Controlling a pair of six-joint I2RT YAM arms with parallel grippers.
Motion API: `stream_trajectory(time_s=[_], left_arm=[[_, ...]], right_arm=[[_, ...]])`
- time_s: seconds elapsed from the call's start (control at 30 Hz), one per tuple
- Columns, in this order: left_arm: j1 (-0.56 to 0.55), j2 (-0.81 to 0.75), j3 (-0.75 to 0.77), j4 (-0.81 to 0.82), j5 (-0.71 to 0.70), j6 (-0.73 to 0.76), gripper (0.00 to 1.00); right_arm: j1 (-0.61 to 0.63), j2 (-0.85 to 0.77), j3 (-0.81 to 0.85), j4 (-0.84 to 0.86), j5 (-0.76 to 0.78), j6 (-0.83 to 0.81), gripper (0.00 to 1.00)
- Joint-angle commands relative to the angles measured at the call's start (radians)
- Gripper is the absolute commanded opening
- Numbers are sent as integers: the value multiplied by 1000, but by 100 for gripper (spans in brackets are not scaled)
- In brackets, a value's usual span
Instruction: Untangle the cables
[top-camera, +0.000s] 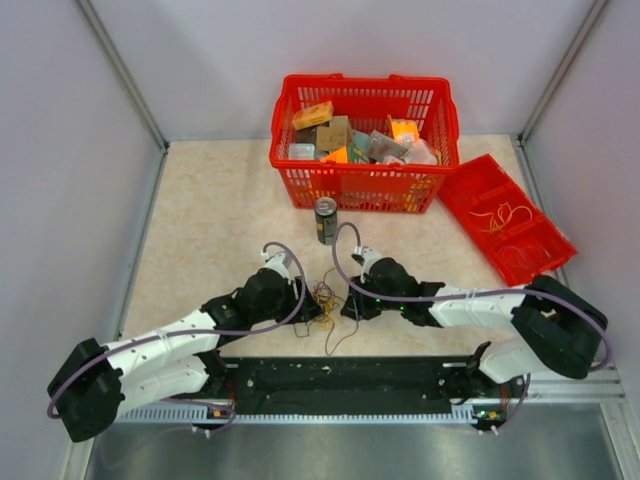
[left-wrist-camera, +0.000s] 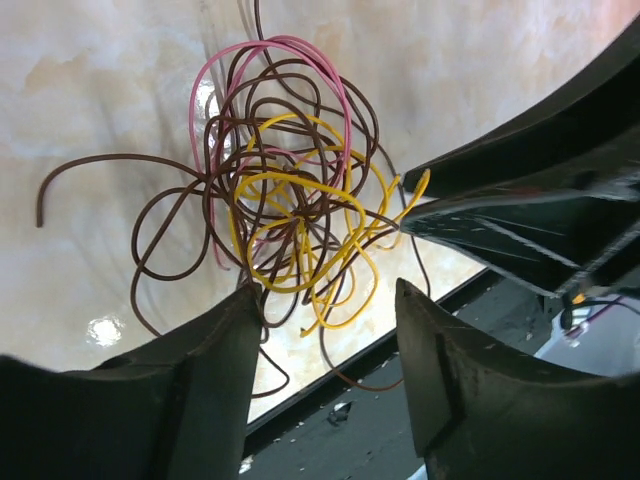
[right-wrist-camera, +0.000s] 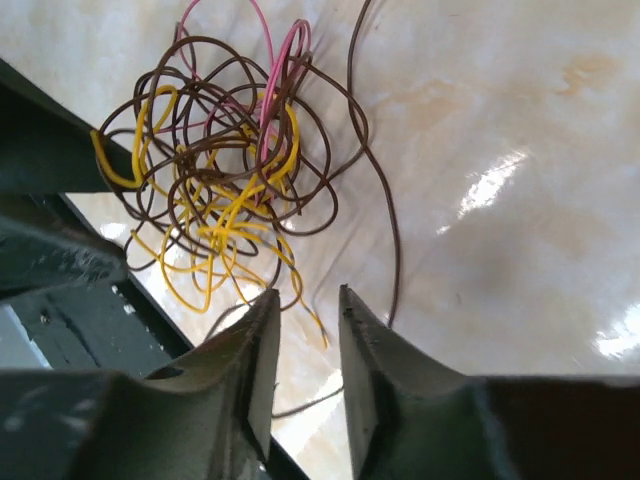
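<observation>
Left wrist footage shows the cables (left-wrist-camera: 290, 200) lying as one loose knot on the table (left-wrist-camera: 90, 70), just ahead of the left gripper (left-wrist-camera: 325, 298). Its jaws are parted, with a few yellow and brown loops hanging across the gap, and nothing is clamped. From the right wrist, the right gripper (right-wrist-camera: 305, 292) is seen with a narrow gap between its fingers and no strand pinched there, so it too is judged released. From the top external view, the knot is placed between the two grippers, near the front edge of the table and apart from the drink can (top-camera: 326, 221).

The step in hand is judged to be the seeking of a hold on opposite sides of the knot; no strand is yet separated. Next, a single strand is to be pinched alone, best a free end such as the brown tail (left-wrist-camera: 110, 156) at the outside. The rest is then to be steadied by the other gripper while that strand is drawn out slowly.

The wires are hair-thin, smooth-sheathed and springy, curled in round loops: mostly dark brown, several yellow wires (left-wrist-camera: 290, 176), and one pink wire (left-wrist-camera: 215, 66). The tabletop is glossy, cream and marbled, so sliding is to be expected.
</observation>
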Motion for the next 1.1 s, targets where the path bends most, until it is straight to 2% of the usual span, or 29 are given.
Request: stream_trajectory(time_s=[0.0,0.07,0.17,0.3,0.37,0.47,0.53,0.57,0.6,0.67,0.83,1.07], left_arm=[[4,-22,-17,12,-39,-3,65],[4,-2,-11,23,-58,-4,71],[11,38,21,10,-124,5,73],[11,55,49,-14,-194,5,69],[15,44,43,-25,-248,-13,58],[19,34,29,-26,-300,-16,52],[22,31,24,-25,-315,-19,44],[27,29,24,-25,-320,-18,36],[27,24,26,-34,-326,-19,22],[27,-1,36,-78,-354,-39,0],[28,-214,44,-285,-478,-87,0],[28,-656,170,-707,-677,-154,0]], right_arm=[[-5,98,84,112,-82,-8,24],[-2,107,89,106,-77,3,16],[21,70,77,71,-30,-2,0],[47,-23,28,36,-11,26,0],[55,-98,-3,2,-3,40,0],[55,-265,-20,-134,19,21,0],[55,-388,5,-268,55,-11,0],[55,-442,18,-335,81,-25,0],[55,-504,49,-402,113,-38,0],[55,-604,109,-540,222,-60,0],[53,-755,276,-851,563,-62,0],[52,-858,353,-1029,891,41,0]])
